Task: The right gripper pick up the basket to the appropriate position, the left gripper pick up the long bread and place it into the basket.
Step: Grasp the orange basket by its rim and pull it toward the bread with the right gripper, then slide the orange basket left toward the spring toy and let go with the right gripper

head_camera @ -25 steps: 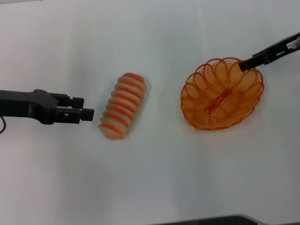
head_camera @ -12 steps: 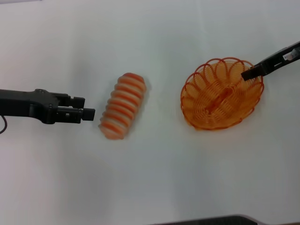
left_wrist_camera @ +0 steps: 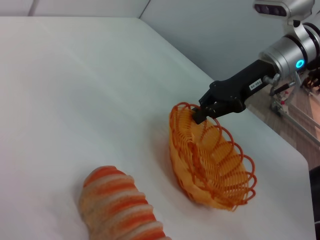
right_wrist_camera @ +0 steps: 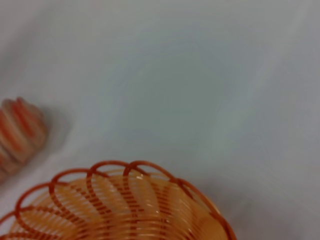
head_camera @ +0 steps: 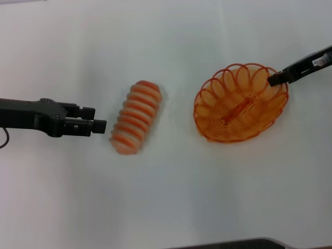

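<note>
You saw the right gripper (head_camera: 271,80), clamped on the rim, drag the basket (head_camera: 239,103) leftward and tilt it.

We are seeing the right gripper (left_wrist_camera: 200,111) clamping the scalloped rim of the basket (left_wrist_camera: 210,160), which is tilting on the white table (left_wrist_camera: 75,100); the long bread (left_wrist_camera: 120,207) is lying nearby.

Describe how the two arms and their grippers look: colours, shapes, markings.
The left gripper is a matte black boxy claw with two short blunt fingers on a black arm. The right gripper is also black and angular, bearing a small white label, on a silver cylindrical wrist with a glowing blue ring.
</note>
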### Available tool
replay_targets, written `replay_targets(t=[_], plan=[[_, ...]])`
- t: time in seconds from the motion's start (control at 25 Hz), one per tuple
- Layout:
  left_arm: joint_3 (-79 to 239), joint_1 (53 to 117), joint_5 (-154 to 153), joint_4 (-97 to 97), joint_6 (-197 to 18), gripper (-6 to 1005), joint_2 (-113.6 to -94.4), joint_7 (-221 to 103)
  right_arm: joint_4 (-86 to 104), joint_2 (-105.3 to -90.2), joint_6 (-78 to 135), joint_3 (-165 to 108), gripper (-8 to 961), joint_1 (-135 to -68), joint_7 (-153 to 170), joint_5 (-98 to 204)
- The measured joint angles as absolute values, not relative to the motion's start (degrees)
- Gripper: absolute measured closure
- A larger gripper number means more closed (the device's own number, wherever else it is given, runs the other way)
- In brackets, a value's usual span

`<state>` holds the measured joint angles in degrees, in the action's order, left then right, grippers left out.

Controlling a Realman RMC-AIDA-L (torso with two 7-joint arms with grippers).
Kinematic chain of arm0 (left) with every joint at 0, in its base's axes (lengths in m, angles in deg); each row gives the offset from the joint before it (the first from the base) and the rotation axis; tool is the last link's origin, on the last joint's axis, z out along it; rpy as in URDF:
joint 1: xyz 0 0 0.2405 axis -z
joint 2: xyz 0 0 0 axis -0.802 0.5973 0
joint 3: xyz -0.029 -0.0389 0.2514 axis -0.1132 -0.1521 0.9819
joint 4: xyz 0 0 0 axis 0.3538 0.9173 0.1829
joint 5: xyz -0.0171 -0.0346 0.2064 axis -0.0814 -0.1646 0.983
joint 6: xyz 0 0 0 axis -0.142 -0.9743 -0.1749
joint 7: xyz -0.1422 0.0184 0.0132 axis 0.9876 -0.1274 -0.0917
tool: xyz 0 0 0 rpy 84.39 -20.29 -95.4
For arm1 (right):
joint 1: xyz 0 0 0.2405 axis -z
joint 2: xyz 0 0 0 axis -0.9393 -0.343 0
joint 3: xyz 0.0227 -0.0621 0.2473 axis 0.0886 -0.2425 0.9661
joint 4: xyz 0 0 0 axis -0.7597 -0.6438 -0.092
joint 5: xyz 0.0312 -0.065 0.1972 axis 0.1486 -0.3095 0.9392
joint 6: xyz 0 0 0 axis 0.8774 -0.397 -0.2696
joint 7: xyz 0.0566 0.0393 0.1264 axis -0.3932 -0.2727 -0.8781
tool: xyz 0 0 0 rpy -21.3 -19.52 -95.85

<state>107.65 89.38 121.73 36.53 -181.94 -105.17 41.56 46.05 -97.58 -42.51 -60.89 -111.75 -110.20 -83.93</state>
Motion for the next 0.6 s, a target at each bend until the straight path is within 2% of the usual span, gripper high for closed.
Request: replay_targets(t=[0.08, 0.28, 0.4, 0.52, 0.6], plan=[[107.65, 89.45, 121.74, 36.53, -181.95, 327, -105.18, 41.56, 46.09, -97.05, -43.37, -60.42, 865, -110.52, -109.87, -80.68], [107.65, 89.54, 121.76, 36.53, -181.69, 325, -105.13, 41.56, 46.31, -95.32, -47.21, -56.34, 864, -105.94, -108.01, -69.69], [107.57, 89.55, 121.51, 36.53, -181.50, 325, -105.02, 41.56, 46.30, -94.90, -48.06, -53.69, 864, -103.28, -107.91, -65.38], [107.33, 89.80, 121.39, 36.54, -181.17, 326, -105.01, 41.56, 45.46, -95.33, -48.02, -51.55, 863, -100.87, -108.57, -62.07], [107.32, 90.02, 121.37, 36.53, -180.86, 326, -105.02, 41.58, 44.75, -96.37, -47.12, -50.49, 863, -99.84, -109.27, -61.12]])
